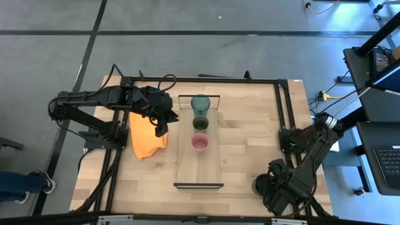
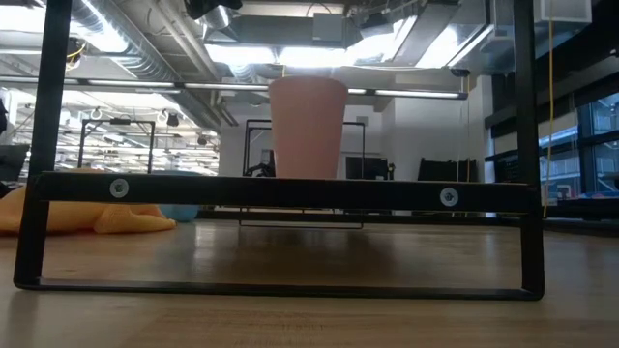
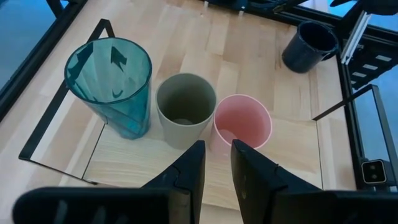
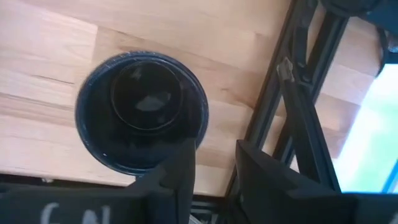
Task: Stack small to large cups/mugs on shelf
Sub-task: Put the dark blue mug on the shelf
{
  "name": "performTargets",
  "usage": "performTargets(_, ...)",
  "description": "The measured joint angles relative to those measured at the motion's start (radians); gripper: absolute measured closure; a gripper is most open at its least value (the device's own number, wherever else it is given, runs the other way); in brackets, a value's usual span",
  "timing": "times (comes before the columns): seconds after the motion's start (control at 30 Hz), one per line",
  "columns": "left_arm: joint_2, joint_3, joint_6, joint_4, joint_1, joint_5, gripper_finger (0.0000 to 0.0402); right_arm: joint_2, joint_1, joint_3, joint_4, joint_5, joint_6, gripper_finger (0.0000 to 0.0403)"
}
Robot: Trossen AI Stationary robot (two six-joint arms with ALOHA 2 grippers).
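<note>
Teal tumbler (image 1: 200, 103), olive cup (image 1: 200, 123), pink cup (image 1: 200, 143) line the shelf (image 1: 198, 169).

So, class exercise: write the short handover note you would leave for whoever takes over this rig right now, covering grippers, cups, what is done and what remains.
Left gripper: open, empty, beside the shelf, above the orange cloth.
Right gripper: open, well above the table's near right corner, over the black mug, not gripping it.
On the shelf, in a row: teal tumbler, olive-green cup, pink cup.
Done: three cups placed.
Left: black mug still on the table; the blue mug is not clearly seen.
</note>
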Motion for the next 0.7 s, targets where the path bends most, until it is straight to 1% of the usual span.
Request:
performTargets(0.4,0.0,0.0,-0.026,-0.001,-0.001,0.0,0.033,0.058,0.0,0.0,0.002,-0.01,0.01,0.0286)
performTargets(0.5,0.0,0.0,-0.032,-0.001,-0.001,0.0,0.033,0.069,-0.013,-0.046,0.01,-0.065,0.012,0.0286)
performTargets(0.57,0.0,0.0,-0.046,-0.002,-0.001,0.0,0.033,0.068,-0.028,-0.081,0.057,-0.093,0.012,0.0286)
performTargets(0.63,0.0,0.0,-0.052,-0.002,-0.001,0.0,0.033,0.069,-0.043,-0.109,0.089,-0.086,0.012,0.0286)
performTargets(0.7,0.0,0.0,-0.057,-0.002,-0.008,0.0,0.033,0.067,-0.058,-0.131,0.14,-0.055,0.013,0.0286)
